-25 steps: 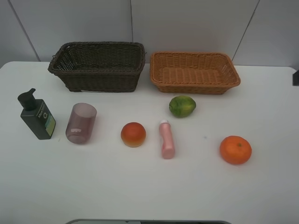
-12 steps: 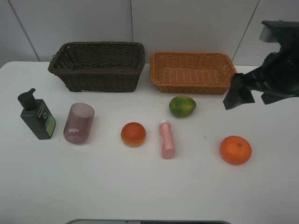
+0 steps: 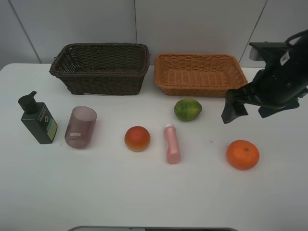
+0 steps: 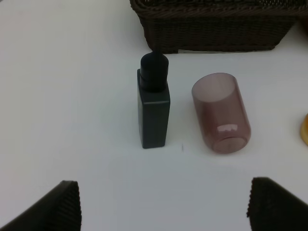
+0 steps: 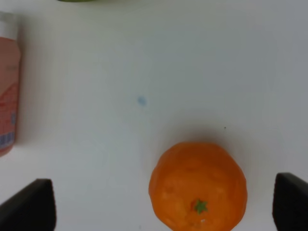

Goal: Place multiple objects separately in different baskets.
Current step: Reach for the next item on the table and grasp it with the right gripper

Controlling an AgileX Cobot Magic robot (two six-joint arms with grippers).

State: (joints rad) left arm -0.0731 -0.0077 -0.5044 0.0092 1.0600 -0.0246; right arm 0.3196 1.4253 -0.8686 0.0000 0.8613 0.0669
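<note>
The right gripper (image 3: 251, 109) hovers over the white table (image 3: 144, 192) with its jaws spread wide. The orange (image 3: 242, 154) rests on the table at its 6 o'clock, near but apart. The left gripper (image 4: 168, 207) is also wide open, facing the dark green pump bottle (image 4: 154, 113) and the purple cup (image 4: 221, 113).

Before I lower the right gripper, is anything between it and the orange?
Nothing: in the high view only bare table separates the open right gripper from the orange. The pink bottle lies well off to the side.
</note>
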